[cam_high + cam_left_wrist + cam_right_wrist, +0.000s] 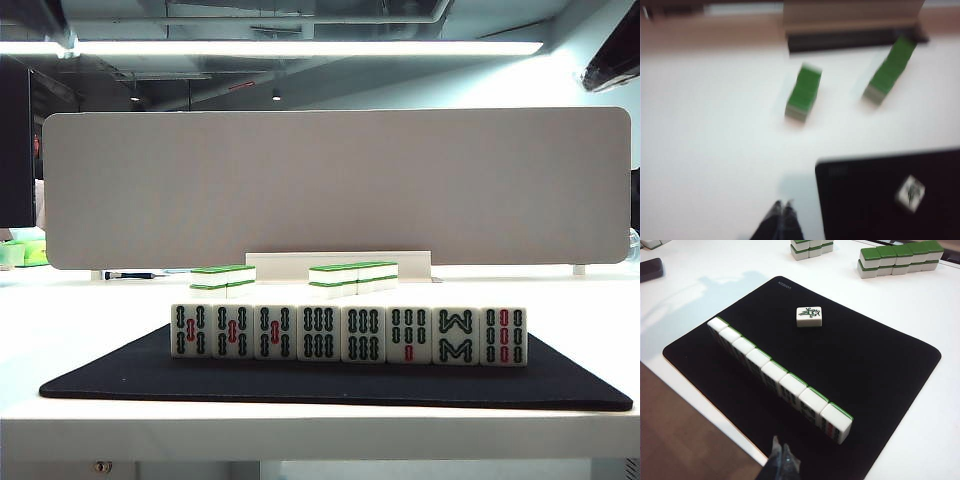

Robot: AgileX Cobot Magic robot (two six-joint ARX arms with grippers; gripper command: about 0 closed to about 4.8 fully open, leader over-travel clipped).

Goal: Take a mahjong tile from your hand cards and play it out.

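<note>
You are looking at a white table [80,330] with a black mat [880,370] on it. The mahjong tile [809,316] with the dark green bird lies flat and face up on the open part of the mat, alone, well apart from the hand cards [775,377], a row of eight upright tiles standing edge to edge across the mat. In the exterior view that row [348,334] shows its bamboo faces to the camera and hides the bird tile behind it. Your left gripper [783,210] hangs above bare table just off the mat's corner, fingers pressed together and holding nothing; its view is blurred, but the bird tile [910,192] shows as a small pale block on the mat, off to one side of the fingertips and not between them. Your right gripper [781,452] hangs well above the near edge of the mat, close to the end of the row, fingers together and empty; from there the bird tile lies beyond the row, its long side roughly parallel to the mat's far edge. Judged from this, the tile looks already played, and the left arm is the nearer one. Green-backed tile stacks [900,259] stand on the table past the mat.
</note>
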